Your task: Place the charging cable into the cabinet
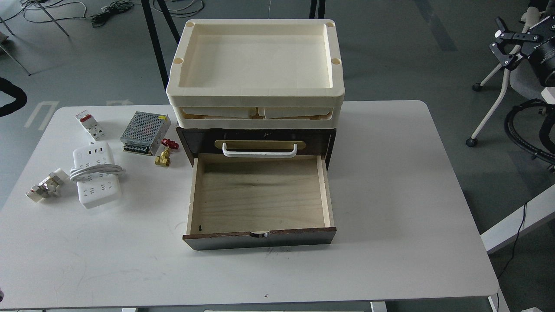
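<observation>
The charging cable (96,175) is a white power strip with a thick white cord looped around its middle. It lies flat on the left part of the white table (390,195). The cabinet (256,138) stands at the table's middle, dark brown, with cream trays (256,56) stacked on top and a white bar handle (259,151). Its lower plywood drawer (260,195) is pulled out towards me and holds nothing but a small dark mark. My right gripper (499,42) is raised off the table at the far right, with its fingers apart and empty. Only a black piece of my left arm (12,97) shows at the left edge.
Near the power strip lie a white-and-red breaker block (89,125), a silver perforated power-supply box (145,132), a small brass and red fitting (164,152) and a small white-grey part (45,185). A wheeled chair (498,86) stands right of the table.
</observation>
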Controlling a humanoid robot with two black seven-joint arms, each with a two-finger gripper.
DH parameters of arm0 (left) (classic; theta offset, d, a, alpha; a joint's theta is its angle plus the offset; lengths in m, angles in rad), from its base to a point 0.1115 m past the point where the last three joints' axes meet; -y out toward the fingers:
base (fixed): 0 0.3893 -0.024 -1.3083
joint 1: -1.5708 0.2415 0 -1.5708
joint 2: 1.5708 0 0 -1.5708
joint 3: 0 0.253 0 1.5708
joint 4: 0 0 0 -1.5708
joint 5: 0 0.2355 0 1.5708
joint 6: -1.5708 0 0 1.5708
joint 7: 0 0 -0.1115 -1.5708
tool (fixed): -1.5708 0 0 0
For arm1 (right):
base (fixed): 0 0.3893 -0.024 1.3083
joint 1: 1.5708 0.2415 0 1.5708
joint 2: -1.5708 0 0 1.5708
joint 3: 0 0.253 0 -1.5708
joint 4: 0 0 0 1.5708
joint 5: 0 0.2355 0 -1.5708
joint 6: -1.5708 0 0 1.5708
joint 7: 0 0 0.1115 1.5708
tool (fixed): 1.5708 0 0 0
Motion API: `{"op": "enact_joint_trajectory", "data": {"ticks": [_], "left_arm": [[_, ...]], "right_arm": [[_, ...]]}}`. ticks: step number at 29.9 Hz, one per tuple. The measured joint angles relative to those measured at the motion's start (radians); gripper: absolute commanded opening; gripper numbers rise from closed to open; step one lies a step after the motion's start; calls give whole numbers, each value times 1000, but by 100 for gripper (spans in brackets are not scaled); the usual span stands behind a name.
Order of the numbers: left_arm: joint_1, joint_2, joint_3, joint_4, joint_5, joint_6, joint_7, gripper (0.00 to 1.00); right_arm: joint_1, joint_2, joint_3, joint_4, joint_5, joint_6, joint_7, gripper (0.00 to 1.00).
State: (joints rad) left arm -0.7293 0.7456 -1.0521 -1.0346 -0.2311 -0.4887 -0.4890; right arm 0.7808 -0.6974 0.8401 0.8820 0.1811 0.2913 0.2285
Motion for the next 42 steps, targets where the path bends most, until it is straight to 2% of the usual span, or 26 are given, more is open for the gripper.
{"op": "enact_joint_trajectory", "data": {"ticks": [6, 10, 19, 28, 32, 36, 39, 42], "left_arm": [[188, 237, -11, -339, 114, 0, 0, 100], [250, 366, -40, -425, 345, 0, 0, 100], [257, 407, -120, -413, 1187, 0, 0, 100], [264, 404, -82, -368, 1860, 0, 0, 100], [267, 436, -2, -357, 2032, 0, 0, 100], [268, 513, 209, -334, 2201, 0, 0, 100], [263, 551, 364, -280, 2308, 107, 1, 100], [256, 525, 423, -237, 2343, 169, 0, 100]], "right_arm": [[-13, -1, 5, 2, 1, 0, 0, 100], [-20, -1, 8, 4, 2, 0, 0, 100], [-33, -37, 30, 2, 2, 4, 0, 100], [-56, -42, 31, 0, 1, 5, 0, 100], [-60, -42, 31, -7, 1, 6, 0, 100], [-63, -42, 31, -8, 1, 7, 0, 100], [-72, -37, 30, -7, 1, 8, 0, 100], [-87, -34, 30, -4, 1, 8, 0, 100]]}}
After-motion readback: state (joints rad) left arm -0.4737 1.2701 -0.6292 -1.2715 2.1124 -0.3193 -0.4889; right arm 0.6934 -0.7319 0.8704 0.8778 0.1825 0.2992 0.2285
